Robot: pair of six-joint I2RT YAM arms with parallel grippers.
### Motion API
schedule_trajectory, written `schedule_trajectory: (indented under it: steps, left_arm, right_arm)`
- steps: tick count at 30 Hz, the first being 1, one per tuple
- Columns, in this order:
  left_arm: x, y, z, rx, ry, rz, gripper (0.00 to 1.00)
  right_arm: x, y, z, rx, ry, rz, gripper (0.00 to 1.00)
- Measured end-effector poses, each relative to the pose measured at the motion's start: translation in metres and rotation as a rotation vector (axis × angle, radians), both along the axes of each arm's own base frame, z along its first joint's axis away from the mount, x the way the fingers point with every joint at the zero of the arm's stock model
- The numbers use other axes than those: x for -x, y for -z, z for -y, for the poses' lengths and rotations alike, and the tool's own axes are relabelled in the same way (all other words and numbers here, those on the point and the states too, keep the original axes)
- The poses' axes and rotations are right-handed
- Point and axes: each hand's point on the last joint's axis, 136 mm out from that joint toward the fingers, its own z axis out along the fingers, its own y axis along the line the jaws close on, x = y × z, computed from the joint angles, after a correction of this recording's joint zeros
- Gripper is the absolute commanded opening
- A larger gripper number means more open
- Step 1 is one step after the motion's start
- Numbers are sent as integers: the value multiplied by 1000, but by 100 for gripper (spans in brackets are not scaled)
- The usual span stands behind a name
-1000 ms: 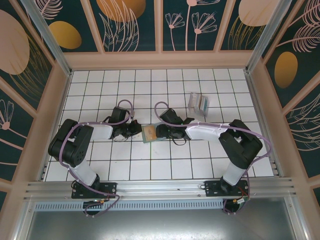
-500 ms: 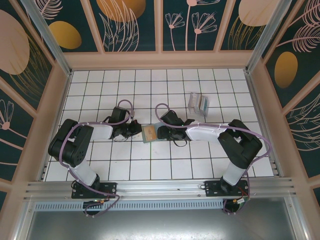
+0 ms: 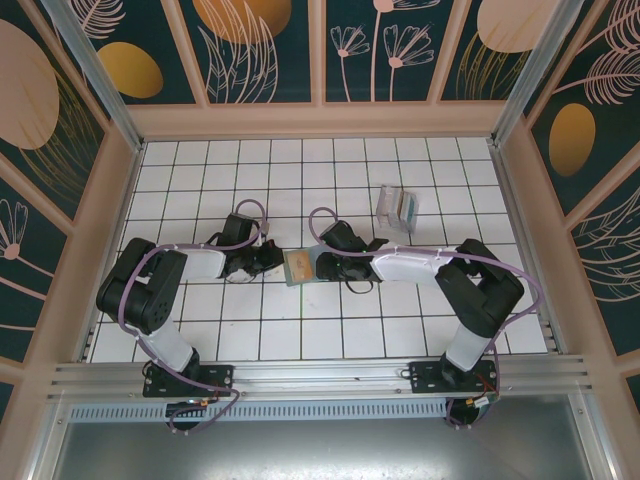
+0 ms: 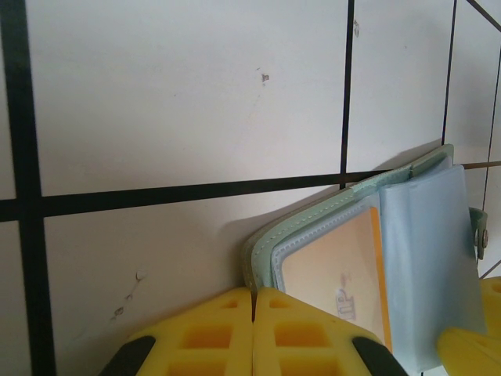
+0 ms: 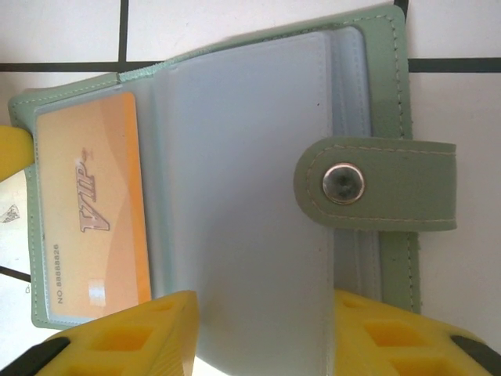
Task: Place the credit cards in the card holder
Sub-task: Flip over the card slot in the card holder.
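The sage-green card holder [image 3: 300, 267] lies open on the white tiles between both arms. An orange credit card [image 5: 90, 211] marked VIP sits inside a clear sleeve on its left half, also seen as the card [image 4: 333, 266]. My left gripper [image 4: 252, 301] is shut on the edge of the card holder's [image 4: 313, 227] green cover. My right gripper [image 5: 266, 329] stands over the card holder [image 5: 383, 78], jaws apart, with the stack of clear sleeves [image 5: 250, 157] between its yellow fingers. The snap strap [image 5: 376, 186] lies folded over the right side.
A small clear plastic stand [image 3: 398, 208] with greyish-teal contents is on the tiles behind the right arm. Wooden walls [image 3: 320, 120] ring the tiled floor. The left gripper [image 3: 275, 262] and right gripper [image 3: 318, 265] nearly face each other across the holder.
My right gripper's jaws have narrowed around the clear sleeves, and the wrist has edged slightly left. The left arm and the card holder have stayed put.
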Motion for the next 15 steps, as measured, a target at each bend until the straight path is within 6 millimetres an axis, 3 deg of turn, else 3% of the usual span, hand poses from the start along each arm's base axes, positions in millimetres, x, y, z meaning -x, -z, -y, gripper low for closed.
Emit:
schedule_trajectory:
  steps: [7, 15]
  left_arm:
    - [0, 0, 0, 0, 0, 0, 8]
    - [0, 0, 0, 0, 0, 0, 8]
  right_arm:
    - [-9, -9, 1, 33, -2, 35, 50]
    - [-11, -10, 4, 64, -9, 52, 45]
